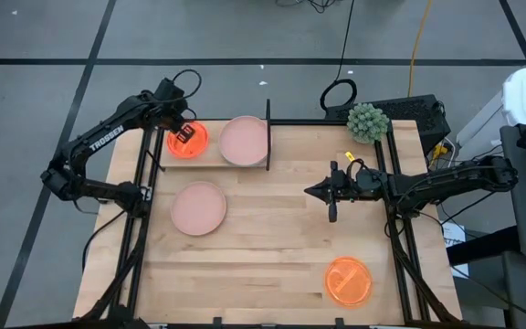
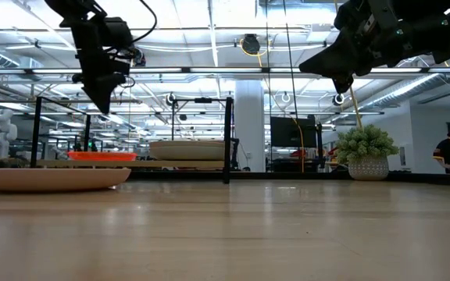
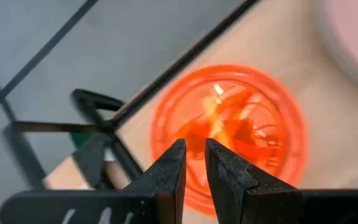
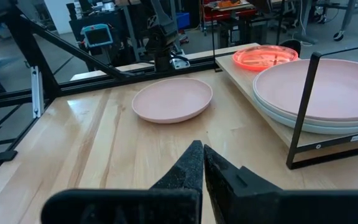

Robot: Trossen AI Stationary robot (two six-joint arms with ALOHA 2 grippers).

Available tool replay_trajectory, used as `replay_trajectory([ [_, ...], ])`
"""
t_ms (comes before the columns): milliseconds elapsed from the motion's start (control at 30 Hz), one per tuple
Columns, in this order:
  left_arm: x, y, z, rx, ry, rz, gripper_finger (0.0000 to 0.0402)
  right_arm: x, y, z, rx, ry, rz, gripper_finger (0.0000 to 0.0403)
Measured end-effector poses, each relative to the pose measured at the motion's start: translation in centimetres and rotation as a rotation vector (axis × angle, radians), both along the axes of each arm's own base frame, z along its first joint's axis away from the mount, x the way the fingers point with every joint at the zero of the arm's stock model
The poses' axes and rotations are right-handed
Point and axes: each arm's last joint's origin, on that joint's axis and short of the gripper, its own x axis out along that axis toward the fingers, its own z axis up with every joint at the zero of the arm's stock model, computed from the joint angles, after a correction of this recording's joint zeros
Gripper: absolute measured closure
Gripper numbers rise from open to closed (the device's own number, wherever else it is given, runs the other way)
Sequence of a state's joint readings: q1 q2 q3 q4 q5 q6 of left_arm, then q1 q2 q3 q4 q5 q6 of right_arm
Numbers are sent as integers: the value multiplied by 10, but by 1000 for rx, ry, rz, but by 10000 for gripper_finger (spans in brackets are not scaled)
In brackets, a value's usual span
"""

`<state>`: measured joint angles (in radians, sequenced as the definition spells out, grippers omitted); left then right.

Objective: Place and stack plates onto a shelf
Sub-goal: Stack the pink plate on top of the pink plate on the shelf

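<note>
Counter (image 1: 272,265) first: a broad light-wood top with visible grain, boxed in by a thin black metal frame. At its far left corner I see the shelf (image 1: 210,164), a low pale plank with upright black posts, one of which stands at its right end between the plates and the open counter.

On that shelf sits a stack of large round matte plates (image 1: 245,140), pale pink on top with lighter rims showing beneath in my right wrist view (image 4: 319,93). Just beside it, at the shelf's left end, lies a small translucent neon orange-red plate (image 1: 188,142), glossy and ribbed, flat on the plank.

Off the shelf, near its front edge, a large matte pale-pink plate (image 1: 198,207) rests on the counter. Well apart, toward the near right corner, lies a second small translucent orange plate (image 1: 348,280).

A small spiky green plant in a pale pot (image 1: 366,122) stands at the far right corner, clear of the plates. A black cable loop (image 1: 338,94) lies beyond the far edge.

My left claw (image 1: 183,135) hangs above the neon plate on the shelf, fingers (image 3: 166,171) parted by a narrow gap and holding nothing; from the low view it sits clear above the plate.

My right claw (image 1: 319,192) hovers over mid-counter, pointing toward the shelf, fingers pressed together and empty.
</note>
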<state>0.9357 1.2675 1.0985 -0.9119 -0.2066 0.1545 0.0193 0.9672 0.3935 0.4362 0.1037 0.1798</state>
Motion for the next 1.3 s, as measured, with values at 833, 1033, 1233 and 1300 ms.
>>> replay_trajectory([
  [833, 75, -179, 8, 2, -148, -499, 334, 2, 16, 6, 104, 37, -18, 403],
  [1033, 70, -226, -31, -48, -141, -584, 334, 1, 16, 2, 109, 73, -23, 403],
  [1233, 55, -246, -66, -124, -133, -510, 334, 1, 16, 2, 85, 72, -36, 403],
  [1300, 53, -252, -76, -149, -147, -522, 328, 1, 16, 2, 78, 72, -42, 403],
])
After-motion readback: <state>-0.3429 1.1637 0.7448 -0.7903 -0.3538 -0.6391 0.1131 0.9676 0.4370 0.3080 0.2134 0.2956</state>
